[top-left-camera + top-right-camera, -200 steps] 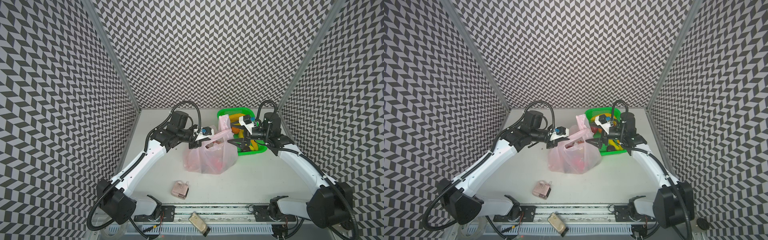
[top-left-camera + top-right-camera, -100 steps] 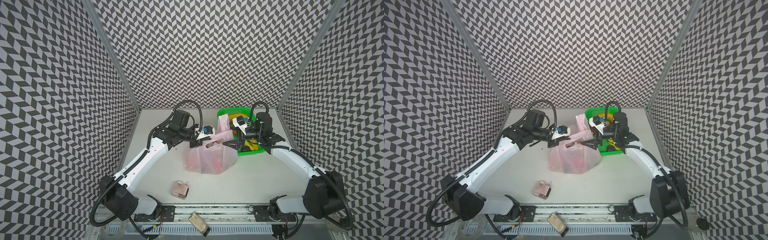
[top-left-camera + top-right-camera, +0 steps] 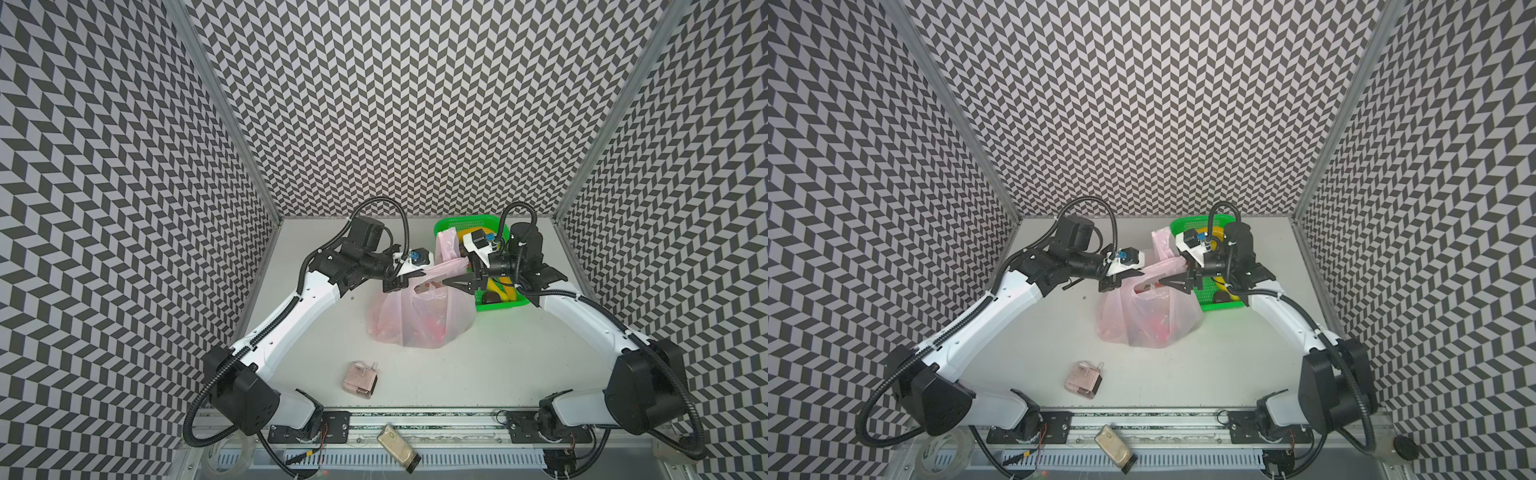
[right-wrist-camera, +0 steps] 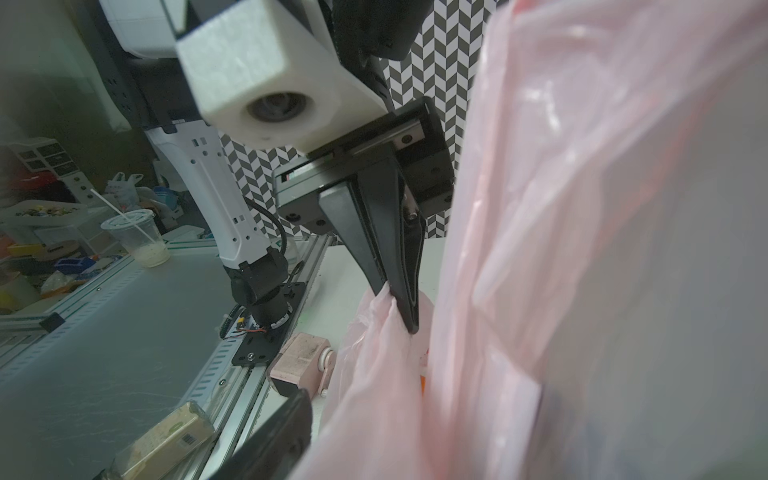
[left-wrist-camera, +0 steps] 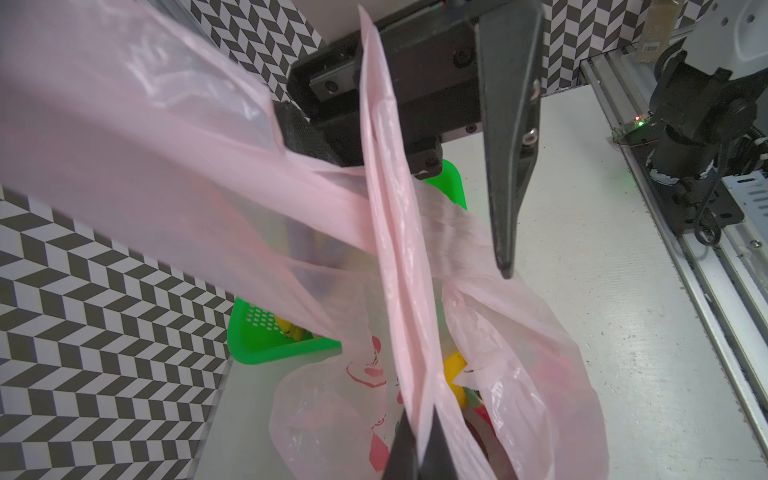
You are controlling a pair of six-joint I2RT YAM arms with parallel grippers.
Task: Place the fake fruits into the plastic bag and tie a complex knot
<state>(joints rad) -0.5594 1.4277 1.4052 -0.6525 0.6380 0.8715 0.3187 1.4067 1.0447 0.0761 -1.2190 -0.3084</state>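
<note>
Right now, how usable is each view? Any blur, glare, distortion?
Both top views: sharp and evenly lit, with only soft shadows around the plastic bag; the wide lens splays the walls. Left wrist: the handle film near the lens is soft, the yellow fruit deeper in is sharper. Right wrist: out-of-focus film smears the right half and the edges are dim; the left pincer is in focus.

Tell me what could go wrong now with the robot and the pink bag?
1. The left gripper pinches just a thin handle of the plastic bag; a hard pull might slip or tear it.
2. The right gripper has its jaws apart beside the handle film and could shut on too little of it.
3. Fake fruits lie in the green basket; tying now would leave them out.
</note>
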